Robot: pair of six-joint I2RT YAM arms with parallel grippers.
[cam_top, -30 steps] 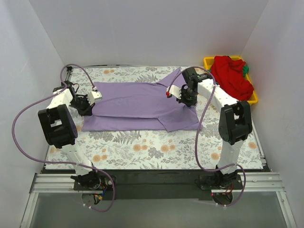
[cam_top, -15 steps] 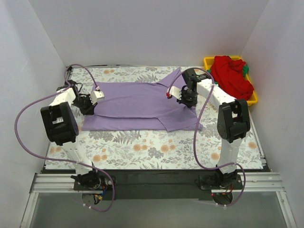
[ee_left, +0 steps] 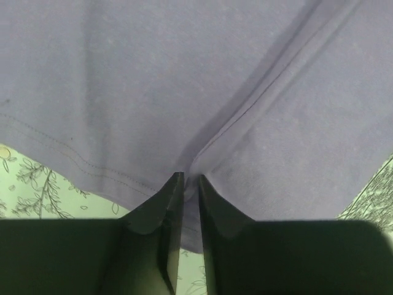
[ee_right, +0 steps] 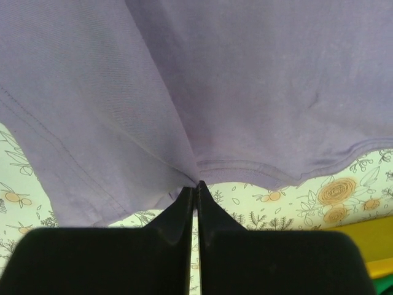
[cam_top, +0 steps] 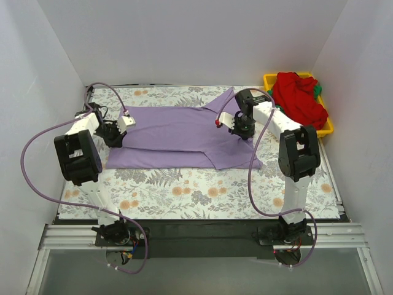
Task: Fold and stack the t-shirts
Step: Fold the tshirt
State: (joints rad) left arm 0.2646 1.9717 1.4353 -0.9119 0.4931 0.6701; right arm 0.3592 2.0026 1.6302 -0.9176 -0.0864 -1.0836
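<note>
A lavender t-shirt [cam_top: 178,132] lies spread across the floral cloth [cam_top: 184,190], partly folded, with a flap over its right part. My left gripper [cam_top: 116,136] sits at the shirt's left edge. In the left wrist view its jaws [ee_left: 190,179] stand almost together with a pinch of purple cloth [ee_left: 184,92] between them. My right gripper [cam_top: 244,130] is at the shirt's right side. Its jaws [ee_right: 195,186] are shut on the cloth's edge [ee_right: 202,92] by a stitched hem. A red t-shirt [cam_top: 298,98] is heaped in the yellow tray [cam_top: 269,78], with a bit of green t-shirt [cam_top: 317,90] behind it.
The yellow tray stands at the far right corner against the white wall. White walls close in the table on the left, back and right. Purple cables loop from both arms over the table's sides. Bare floral cloth lies in front of the shirt.
Both grippers have come down slightly; the shirt's near edge and right corner have stayed in place.
</note>
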